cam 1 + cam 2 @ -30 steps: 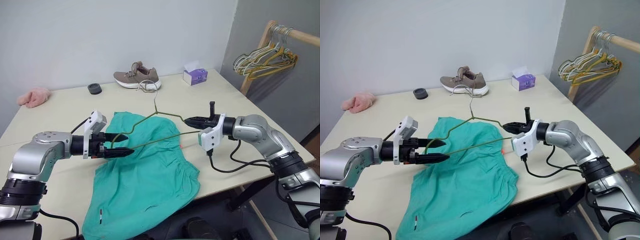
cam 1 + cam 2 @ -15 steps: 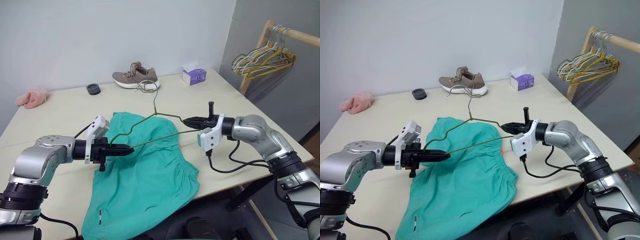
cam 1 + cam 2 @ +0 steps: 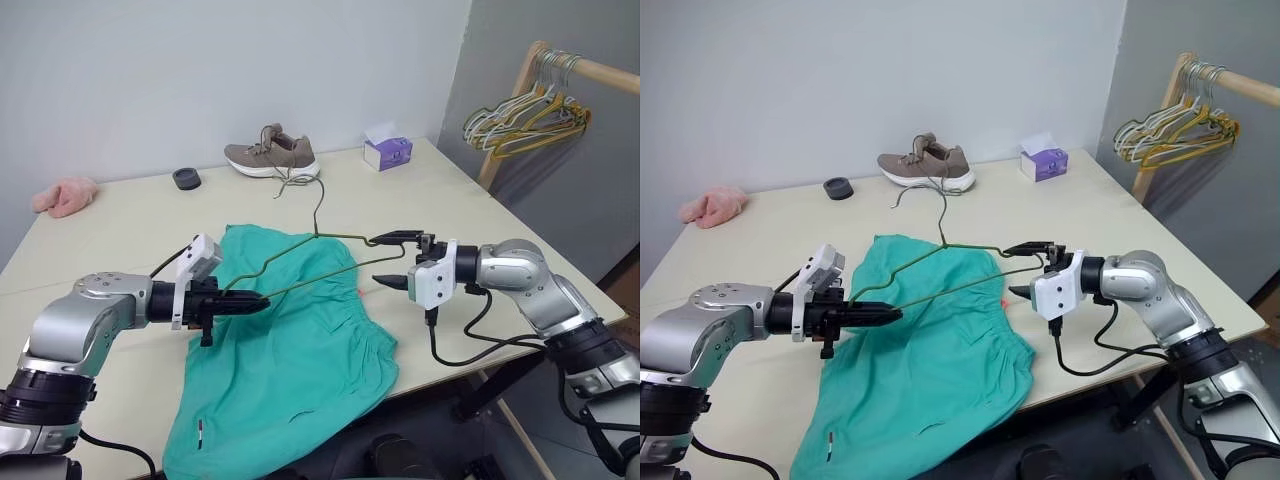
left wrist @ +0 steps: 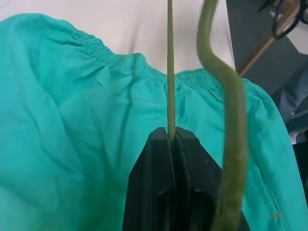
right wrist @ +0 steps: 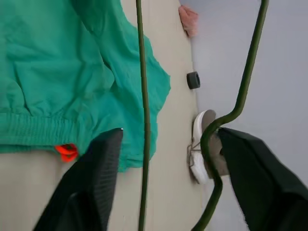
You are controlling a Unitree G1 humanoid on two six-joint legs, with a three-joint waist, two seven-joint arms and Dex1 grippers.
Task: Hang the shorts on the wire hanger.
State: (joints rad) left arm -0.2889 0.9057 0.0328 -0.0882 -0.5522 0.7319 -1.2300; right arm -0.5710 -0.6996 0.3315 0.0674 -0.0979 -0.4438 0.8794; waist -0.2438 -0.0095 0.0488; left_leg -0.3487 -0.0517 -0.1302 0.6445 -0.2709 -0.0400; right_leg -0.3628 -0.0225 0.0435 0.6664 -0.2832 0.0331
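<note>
1. Left gripper [image 3: 258, 299] clamped on the wire hanger [image 3: 300, 257], held above the shorts [image 3: 290, 350].
2. Right gripper [image 3: 389, 260] spread wide, hanger's end between its fingers, ungripped.
3. Shorts on table [image 3: 130, 215], unthreaded; hanging not started.

I see the shorts [image 3: 290, 350] as thin teal cloth, matt and creased, the waistband gathered into fine ribs; the hanger [image 3: 300, 262] is thin olive wire with a dull coated look; the left pincer [image 3: 255, 300] has smooth black plastic fingers [image 4: 168, 192] with a slight sheen, and the right pincer [image 3: 398, 258] looks the same; the bench [image 3: 130, 215] is a smooth, pale, matt top; the shoe [image 3: 272, 155] looks like brown knit cloth over a white rubbery sole; the pink cloth [image 3: 67, 194] is fluffy; the rail [image 3: 600, 72] is bare light wood.
</note>
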